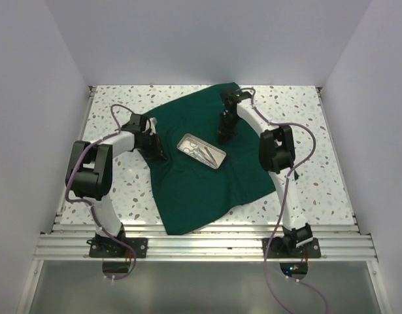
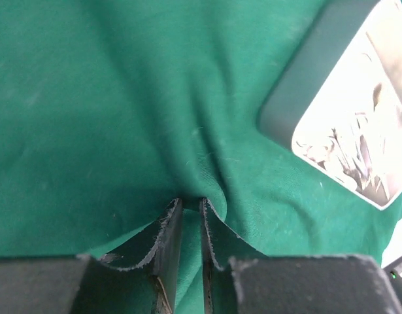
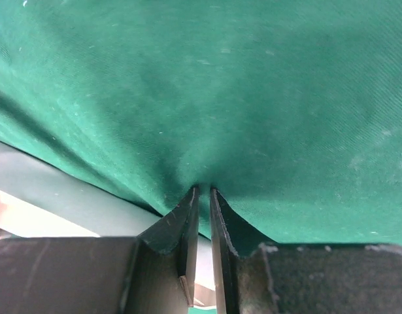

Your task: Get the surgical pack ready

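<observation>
A dark green drape (image 1: 207,176) lies spread over the middle of the table. On it sits a small shiny metal tray (image 1: 202,151) holding steel instruments (image 1: 207,152). My left gripper (image 1: 160,156) is down at the drape's left edge, left of the tray. In the left wrist view it (image 2: 189,204) is shut on a pinched fold of the drape (image 2: 155,98), with the tray (image 2: 348,124) glaring at the upper right. My right gripper (image 1: 223,136) is down on the drape just behind the tray. Close up it (image 3: 204,191) is also shut on a fold of the drape (image 3: 253,98).
The speckled white tabletop (image 1: 318,131) shows bare around the drape on all sides. White walls (image 1: 31,98) enclose the left, back and right. An aluminium rail (image 1: 207,245) carrying both arm bases runs along the near edge.
</observation>
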